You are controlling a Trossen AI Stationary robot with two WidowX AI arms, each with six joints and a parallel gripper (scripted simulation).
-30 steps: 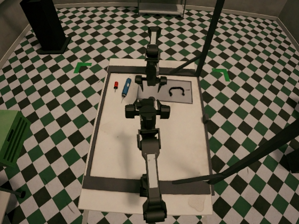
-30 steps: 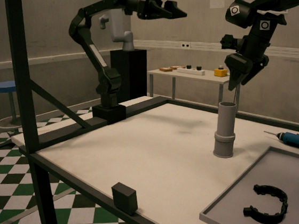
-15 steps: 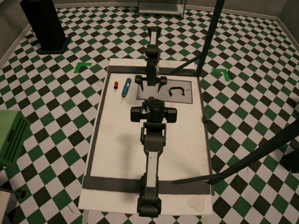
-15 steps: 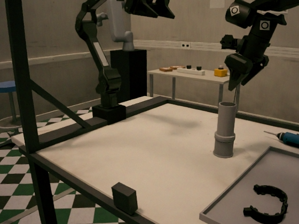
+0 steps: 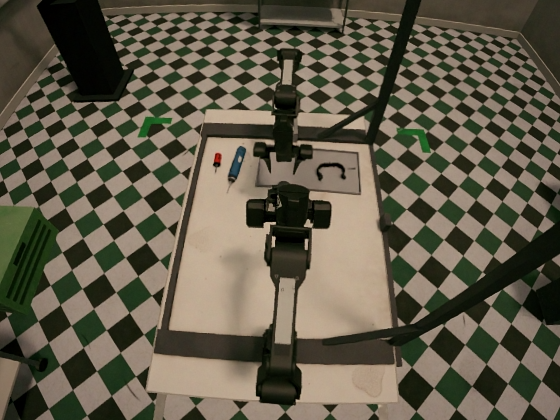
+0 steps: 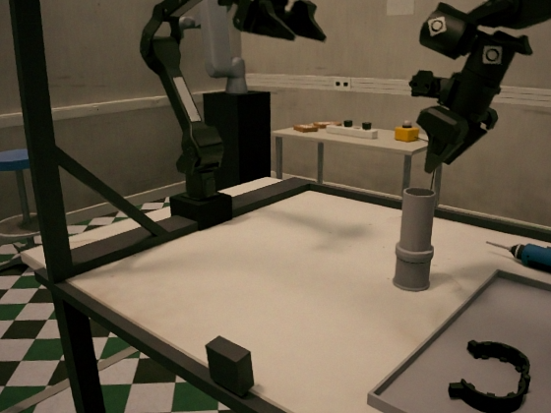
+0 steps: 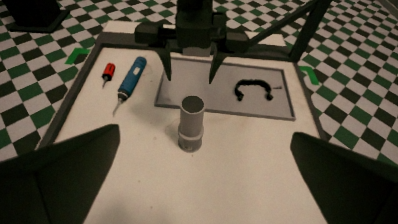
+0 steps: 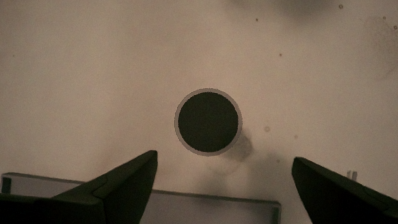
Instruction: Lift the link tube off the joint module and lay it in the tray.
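Observation:
The grey link tube stands upright in the wider grey joint module on the white table, next to the tray's corner. It also shows in the left wrist view. In the right wrist view I look straight down into its dark opening. My right gripper is open and empty, hanging just above the tube's top, its fingers to one side of the opening. My left gripper is open and empty, high above the table and well back from the tube. The grey tray lies flat beside the module.
A black curved clamp lies in the tray. A blue screwdriver and a small red tool lie left of the tray. A dark block sits on the table's edge. Black frame posts stand at the corners.

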